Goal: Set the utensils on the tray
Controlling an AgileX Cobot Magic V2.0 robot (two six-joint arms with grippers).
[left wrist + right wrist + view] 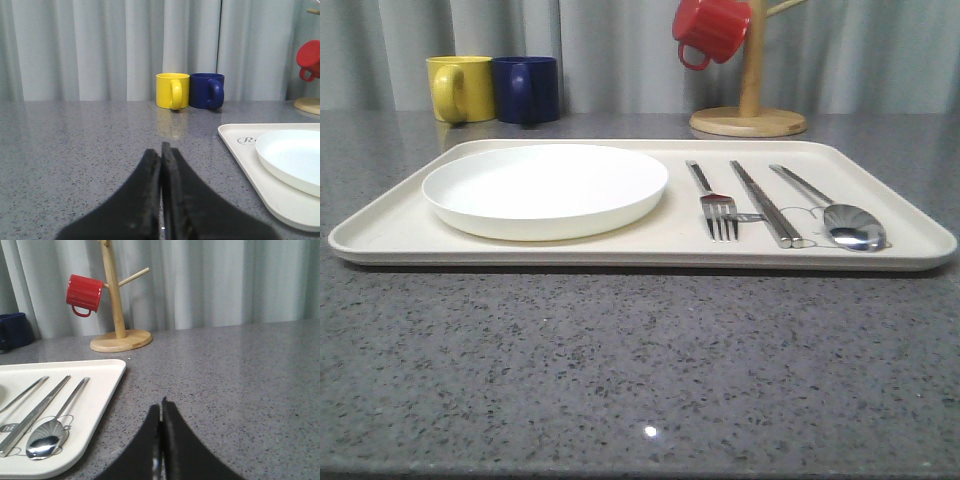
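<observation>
Fork, chopsticks, spoon all on tray near right edge; placing looks done. Left gripper, right gripper jaws pressed together, empty; no further move needed.

A staged dining set-up, probably a test bench rather than a real home: a speckled grey stone counter backed by plain pale curtains. At 12 o'clock stands a wooden mug tree holding a red cup; at 10 o'clock, yellow and blue mugs.
</observation>
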